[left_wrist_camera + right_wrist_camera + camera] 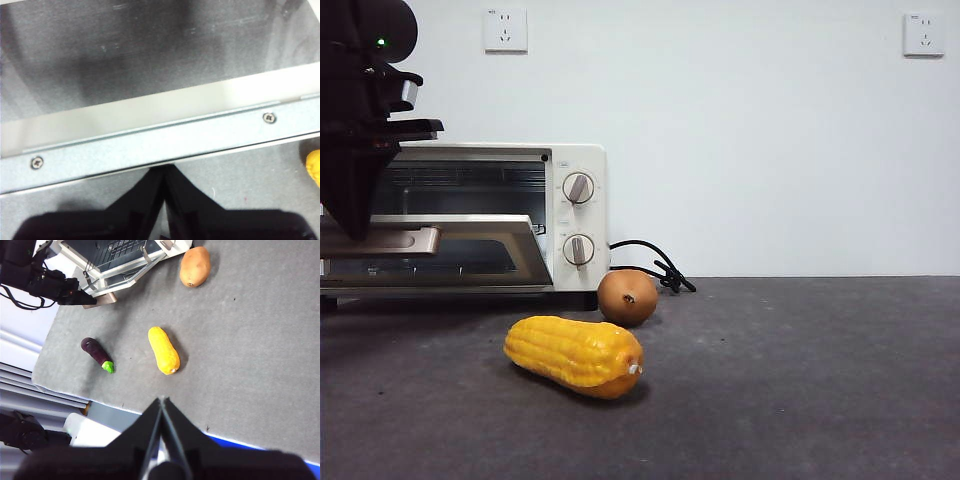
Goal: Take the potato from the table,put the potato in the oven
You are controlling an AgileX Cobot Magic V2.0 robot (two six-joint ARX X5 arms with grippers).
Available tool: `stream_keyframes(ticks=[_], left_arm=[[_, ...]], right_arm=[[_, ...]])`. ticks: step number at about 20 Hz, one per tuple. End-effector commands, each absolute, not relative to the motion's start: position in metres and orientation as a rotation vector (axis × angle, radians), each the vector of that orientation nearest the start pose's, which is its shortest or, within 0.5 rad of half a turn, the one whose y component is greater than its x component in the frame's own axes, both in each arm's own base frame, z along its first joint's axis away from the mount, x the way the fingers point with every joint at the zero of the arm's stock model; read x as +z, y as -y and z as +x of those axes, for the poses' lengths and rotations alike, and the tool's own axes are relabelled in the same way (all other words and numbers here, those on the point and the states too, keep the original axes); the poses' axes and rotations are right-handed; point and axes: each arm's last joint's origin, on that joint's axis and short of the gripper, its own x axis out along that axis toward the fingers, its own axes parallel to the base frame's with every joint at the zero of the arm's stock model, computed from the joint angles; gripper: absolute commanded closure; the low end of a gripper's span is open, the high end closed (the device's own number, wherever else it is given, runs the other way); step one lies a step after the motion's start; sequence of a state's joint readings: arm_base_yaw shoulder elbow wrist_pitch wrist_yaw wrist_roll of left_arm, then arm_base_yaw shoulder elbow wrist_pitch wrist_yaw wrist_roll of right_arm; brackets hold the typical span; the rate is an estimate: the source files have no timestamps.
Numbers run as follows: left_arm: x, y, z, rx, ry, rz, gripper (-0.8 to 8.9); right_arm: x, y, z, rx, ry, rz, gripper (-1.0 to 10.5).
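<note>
Closest to the front camera is the corn cob point(576, 355), lying on its side on the table point(800, 380). Just behind it sits the potato point(627, 297), on the table right by the oven's front corner, not touching the corn. Behind that is the oven point(575, 215) with its door point(450, 245) dropped partway open and the black cord point(655, 262) trailing out beside it. The left gripper point(162, 172) is at the door's edge, jaws pressed together with nothing in them. The right gripper point(162, 405) hangs high over the near table edge, jaws closed and empty too. There's also an eggplant point(97, 355) off beside the corn.
</note>
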State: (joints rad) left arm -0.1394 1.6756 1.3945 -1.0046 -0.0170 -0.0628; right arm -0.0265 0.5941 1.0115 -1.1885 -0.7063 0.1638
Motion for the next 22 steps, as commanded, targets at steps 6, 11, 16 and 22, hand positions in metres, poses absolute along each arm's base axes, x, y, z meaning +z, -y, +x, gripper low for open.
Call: stream_keyframes(ticks=[6, 11, 16, 22], left_arm=[[0.244, 0.042, 0.322, -0.069, -1.323, 0.091, 8.2], [0.244, 0.042, 0.322, -0.076, -1.325, 0.087, 8.2], [0.246, 0.044, 0.322, -0.131, -1.315, 0.059, 8.2], [0.285, 0.051, 0.303, -0.231, -1.155, 0.021, 8.2]], right_arm=[[0.343, -0.017, 0.065, 0.589, -0.783, 0.42, 9.4], [0.342, -0.017, 0.064, 0.581, -0.795, 0.422, 9.4], [0.345, -0.018, 0.068, 0.627, -0.764, 0.427, 9.4], [0.356, -0.021, 0.103, 0.755, -0.705, 0.547, 7.8]])
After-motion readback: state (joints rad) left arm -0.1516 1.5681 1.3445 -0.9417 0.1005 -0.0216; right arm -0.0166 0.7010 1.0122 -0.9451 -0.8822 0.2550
